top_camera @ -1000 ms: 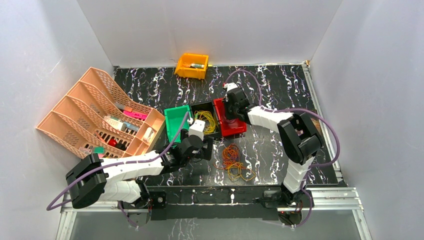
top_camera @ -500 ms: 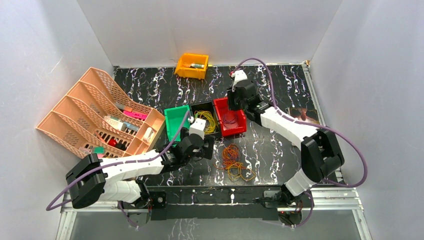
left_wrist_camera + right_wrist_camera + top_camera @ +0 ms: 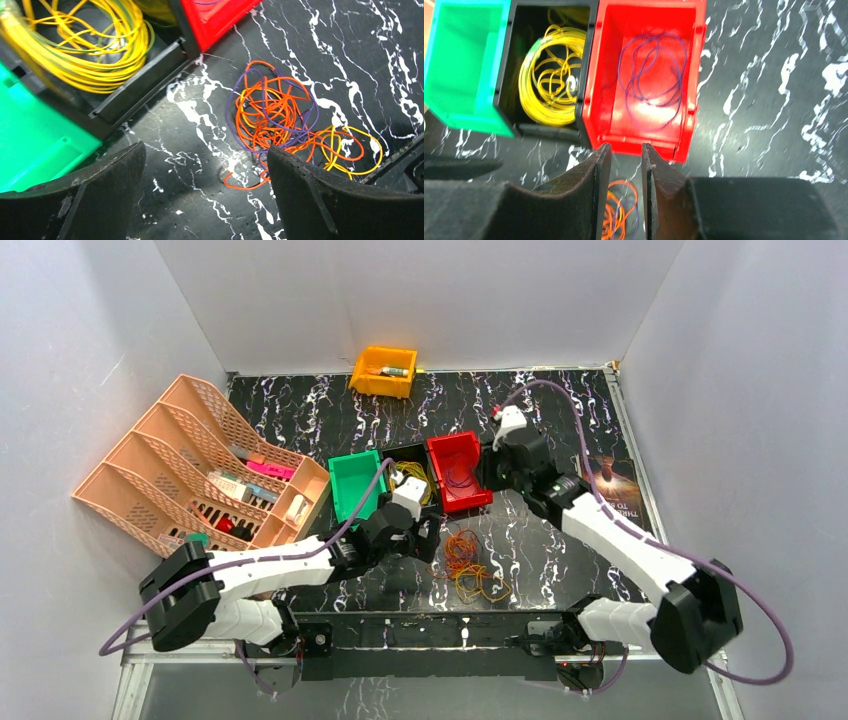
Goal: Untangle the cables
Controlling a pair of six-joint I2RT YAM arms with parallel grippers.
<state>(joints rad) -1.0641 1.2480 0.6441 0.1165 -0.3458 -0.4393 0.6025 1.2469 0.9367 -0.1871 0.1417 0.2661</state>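
White walls (image 3: 400,290) enclose black marbled table (image 3: 290,410)

Tangled cables (image 3: 468,565) beside left gripper (image 3: 426,538)

Right tool (image 3: 625,150) now back off red bin (image 3: 606,100).

Tally: 3 cable bunches, 4 bins, 1 organizer, 1 card.
Cables: 1 yellow coil (image 3: 551,82), 1 set of purple loops (image 3: 651,70), 1 mixed orange/purple/yellow tangle (image 3: 280,117). Bins, one each: orange bin (image 3: 378,386), green bin (image 3: 352,483), black bin (image 3: 400,452), red bin (image 3: 447,452). 1 peach mesh file organizer (image 3: 150,455), contents too small to count. 1 printed card (image 3: 615,485).
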